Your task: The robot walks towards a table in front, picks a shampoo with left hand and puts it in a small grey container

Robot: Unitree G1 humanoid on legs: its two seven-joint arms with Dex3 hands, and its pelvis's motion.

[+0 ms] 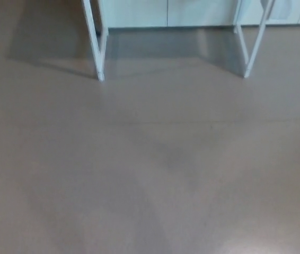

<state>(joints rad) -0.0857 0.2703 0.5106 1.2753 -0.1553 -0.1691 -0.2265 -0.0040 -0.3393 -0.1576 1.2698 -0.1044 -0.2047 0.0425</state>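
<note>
Head view, starting nearest the robot: bare grey-brown floor [150, 180] fills the lower and middle picture, with a faint sheen at the bottom right and nothing lying on it. Neither the left hand nor the right hand shows, so whether their fingers are spread or closed cannot be told.

Farther off, near the top edge, stand the white table legs: one on the left [99, 63] and one on the right [248, 61], two in all. Each looks to be made of two bars that meet at the foot. Their shadows fall on the floor between and to the left of them. Behind them runs a row of pale cabinet fronts [139, 13].

The tabletop is cut off above the frame, so the shampoo and the small grey container are out of sight, presumably up on that table. Count in view: no shampoo, no container, no hands.

As a judgement only: a shampoo bottle is likely light to moderate in weight, stiff plastic that gives a little under pressure, and smooth enough to slip. The left hand would do best closing round the middle of the body, below the cap, with thumb opposite the two fingers
</note>
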